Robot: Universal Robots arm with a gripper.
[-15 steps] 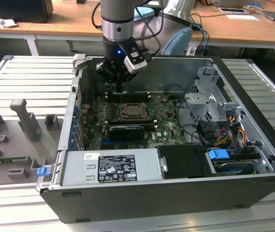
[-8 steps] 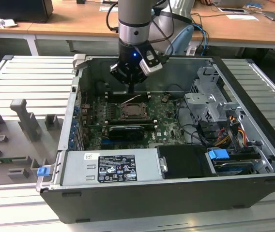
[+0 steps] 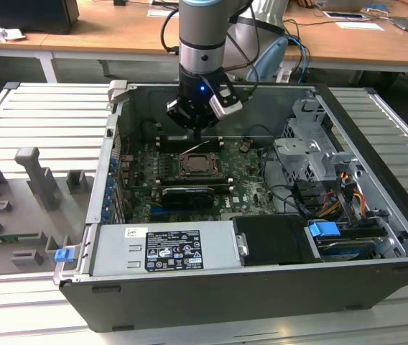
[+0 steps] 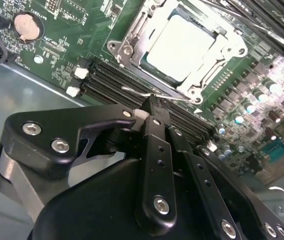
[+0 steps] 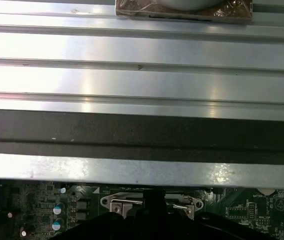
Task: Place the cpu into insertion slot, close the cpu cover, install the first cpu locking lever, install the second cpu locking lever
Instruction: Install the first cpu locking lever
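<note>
- Slatted metal table (image 3: 24, 309): it runs along the near edge of the exterior view and carries the computer case.
- Computer case (image 3: 261, 295): it lies open-side up on the table, dark near wall towards the exterior camera.
- Arm (image 3: 202, 36): it reaches straight down into the case over the far part of the board.
- Power supply (image 3: 110, 248): a silver labelled box along the near wall, towards the exterior view's left.
- Drive cage (image 3: 308, 154): grey metal, at the exterior view's right.
- Circuit board (image 3: 243, 190): green, on the case floor.
- Gripper (image 3: 198, 135) (image 4: 154, 111) (image 5: 154, 202): black fingers drawn together, with no gap showing between them; you find it just above the far edge of the insertion slot.
- Insertion slot (image 3: 202, 166): set in the board, directly below the gripper.
- Memory slots (image 4: 107, 85): long and black, between the gripper tips and the socket.
- Cpu cover (image 4: 197, 75): the silver frame lies flat over the socket.
- Cpu (image 4: 182, 45): pale square seated in the slot, showing through the cover's window, near the fingertips but apart from them.
- Coin cell (image 4: 26, 26): on the board, well apart from the socket.
- Wire lever (image 4: 134, 90): it runs along the socket edge nearest the gripper, right at the fingertips; you cannot tell whether they touch it.
</note>
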